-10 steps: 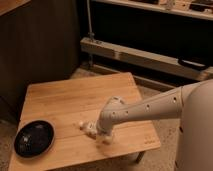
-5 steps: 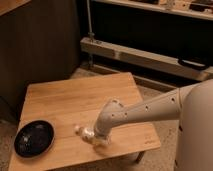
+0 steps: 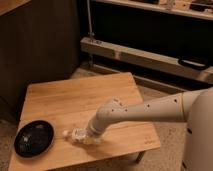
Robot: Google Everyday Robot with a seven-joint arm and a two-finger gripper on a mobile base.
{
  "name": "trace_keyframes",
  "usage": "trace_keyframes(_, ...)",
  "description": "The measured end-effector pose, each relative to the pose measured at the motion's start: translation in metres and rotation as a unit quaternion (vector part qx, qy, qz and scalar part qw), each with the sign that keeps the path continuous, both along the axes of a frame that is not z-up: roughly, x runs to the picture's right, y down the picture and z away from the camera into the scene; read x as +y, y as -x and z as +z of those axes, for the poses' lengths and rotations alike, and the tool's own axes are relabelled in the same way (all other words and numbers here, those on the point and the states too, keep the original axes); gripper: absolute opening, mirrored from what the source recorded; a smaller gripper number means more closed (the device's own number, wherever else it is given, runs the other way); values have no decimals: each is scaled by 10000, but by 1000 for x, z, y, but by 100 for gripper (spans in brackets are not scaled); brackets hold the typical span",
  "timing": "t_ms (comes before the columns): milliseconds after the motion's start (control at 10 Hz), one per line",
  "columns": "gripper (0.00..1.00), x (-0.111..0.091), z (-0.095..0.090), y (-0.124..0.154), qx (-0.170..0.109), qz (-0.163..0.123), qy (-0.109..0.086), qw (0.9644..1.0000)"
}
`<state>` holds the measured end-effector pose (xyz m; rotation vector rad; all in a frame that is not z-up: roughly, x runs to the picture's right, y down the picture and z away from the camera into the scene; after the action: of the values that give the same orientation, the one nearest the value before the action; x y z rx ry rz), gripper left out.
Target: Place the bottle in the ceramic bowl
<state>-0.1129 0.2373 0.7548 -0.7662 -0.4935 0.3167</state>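
With the bottle (image 3: 75, 134) lying flat near the table's (image 3: 75, 97) front edge, cap toward the left edge, long axis along that edge, the gripper (image 3: 85, 137) sits clamped on its body, likely for a lift. Ceramic bowl (image 3: 34, 138) waits by the front-left corner, just beside.

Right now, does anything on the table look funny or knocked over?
Nothing is spilled or broken. The bottle lies on its side on the wooden table, right of the black bowl. The tool is down at the bottle, shut.
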Motion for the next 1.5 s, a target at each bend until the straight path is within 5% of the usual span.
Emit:
trace_keyframes(300, 0, -18, -16, 22, -583, 395, 161, 9974)
trace_keyframes(1100, 0, -57, -53, 105, -1409, 517, -28, 9887)
trace_keyframes(1500, 0, -52, -66, 161, -1896, 543, 61, 9803)
